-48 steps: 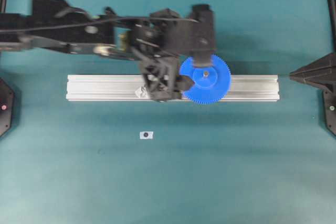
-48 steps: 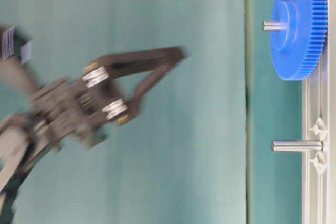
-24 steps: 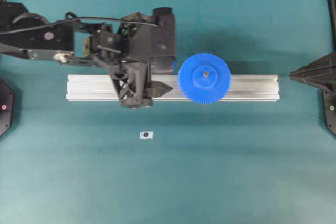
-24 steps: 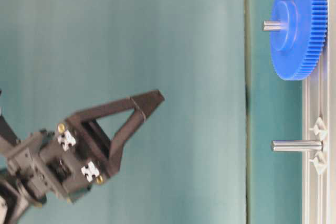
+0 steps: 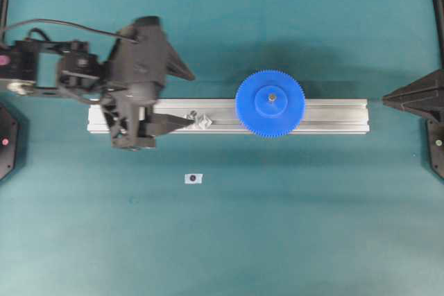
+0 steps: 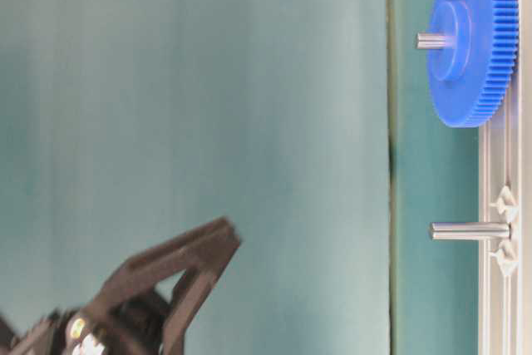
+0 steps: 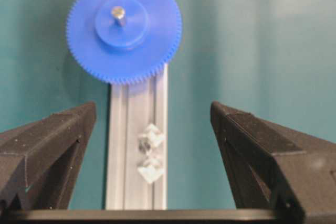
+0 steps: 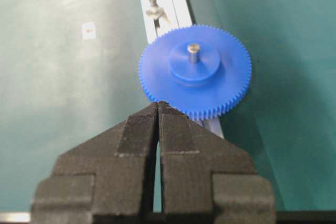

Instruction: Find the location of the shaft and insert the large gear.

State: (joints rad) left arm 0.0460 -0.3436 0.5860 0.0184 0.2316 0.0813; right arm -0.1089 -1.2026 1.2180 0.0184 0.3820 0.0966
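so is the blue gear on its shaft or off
On: the large gear lies flat on the rail, and the shaft pokes out through its hub. Neither claw touches it.

no readable text, labels, brands or numbers on anything in view

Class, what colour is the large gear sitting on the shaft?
Bright blue: the large gear shows best in the left wrist view.

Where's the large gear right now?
In the overhead view, the large gear sits seated on a shaft right of centre on the rail, apart from both grippers.
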